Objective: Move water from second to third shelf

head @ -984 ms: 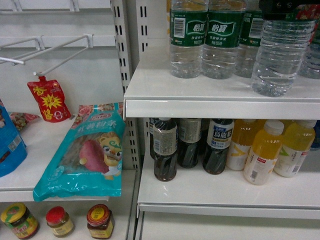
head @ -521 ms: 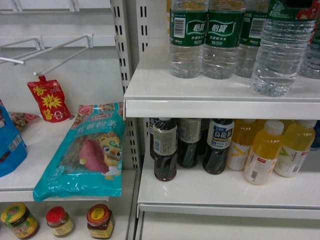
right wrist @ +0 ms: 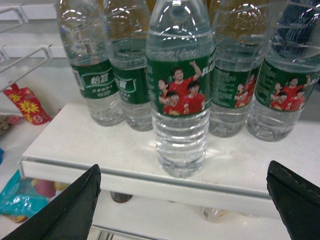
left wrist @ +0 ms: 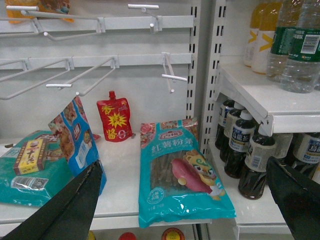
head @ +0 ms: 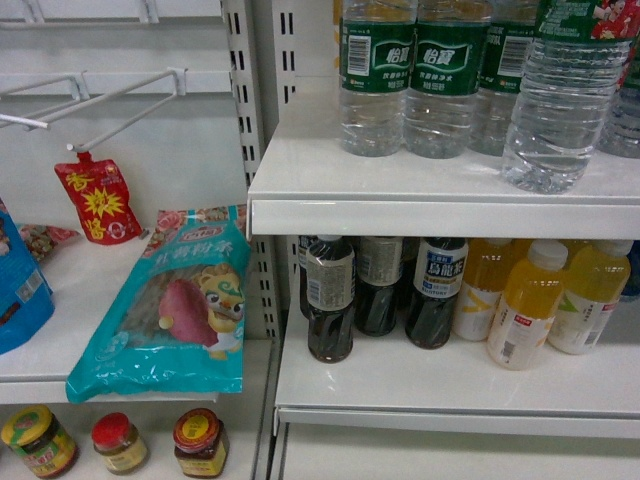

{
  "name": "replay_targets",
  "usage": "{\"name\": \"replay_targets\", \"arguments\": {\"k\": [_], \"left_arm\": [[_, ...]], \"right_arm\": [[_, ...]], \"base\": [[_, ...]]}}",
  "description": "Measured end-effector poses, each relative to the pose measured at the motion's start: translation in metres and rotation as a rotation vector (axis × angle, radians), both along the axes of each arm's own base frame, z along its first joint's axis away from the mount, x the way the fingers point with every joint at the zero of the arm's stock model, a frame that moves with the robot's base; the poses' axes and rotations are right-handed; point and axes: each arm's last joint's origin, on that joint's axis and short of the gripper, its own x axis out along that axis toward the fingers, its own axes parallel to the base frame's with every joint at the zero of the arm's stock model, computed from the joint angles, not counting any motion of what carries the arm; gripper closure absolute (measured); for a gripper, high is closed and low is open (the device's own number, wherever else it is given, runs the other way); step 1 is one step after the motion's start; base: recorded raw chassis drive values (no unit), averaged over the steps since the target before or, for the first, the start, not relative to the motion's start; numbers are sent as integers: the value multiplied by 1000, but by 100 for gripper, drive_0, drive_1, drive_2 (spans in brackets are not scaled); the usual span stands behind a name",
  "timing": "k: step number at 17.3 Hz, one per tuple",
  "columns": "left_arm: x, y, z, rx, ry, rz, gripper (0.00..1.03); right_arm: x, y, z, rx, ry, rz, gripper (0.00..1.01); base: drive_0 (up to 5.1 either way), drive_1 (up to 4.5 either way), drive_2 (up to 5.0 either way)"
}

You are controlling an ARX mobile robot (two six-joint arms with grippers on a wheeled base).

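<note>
1. Water stands upright at the front of the upper white shelf, ahead of a row of like bottles; dark drink bottles sit below.
2. Green label shows people in red shirts; writing illegible.
3. Right gripper faces the bottle, jaws spread wide, apart from it. Left gripper also spread, empty, near a teal packet.

We see clear ribbed water with a green label of red shirts, dark oolong tea, yellow juice, a teal packet, a red pouch.
</note>
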Motion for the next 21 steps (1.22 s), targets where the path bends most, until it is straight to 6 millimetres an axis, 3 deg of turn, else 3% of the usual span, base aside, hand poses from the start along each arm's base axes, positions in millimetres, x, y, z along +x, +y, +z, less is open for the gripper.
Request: {"name": "replay_targets", "arguments": {"k": [1,3,4,6,7,10,13,21], "left_arm": [[0,0,0,0,0,0,5],[0,0,0,0,0,0,5],[0,0,0,0,0,1,5],[0,0,0,0,0,0,5],[0,0,0,0,0,0,5],[0,0,0,0,0,0,5],[0,0,0,0,0,0,5],[0,0,0,0,0,0,5]], "right_arm": [[-15,0,-1,-2,-35,3,4],[-48,-4,-8,-18,-239,-149,24],[-61,-9,-16,-26,-245,-185,31],[-100,-20,-61,-55,-176,-209,57],[-112,-29,-74,-50,-175,-187,70],[-122,-38,-71,-40,-266,-219,99],[-124,-37,-86,-46,-227,-208,99],[-131,-37,-96,-45,-236,-209,99]], "base": [[0,0,0],[0,0,0],[0,0,0],[0,0,0],[0,0,0],[0,0,0],[0,0,0],[0,0,0]]}}
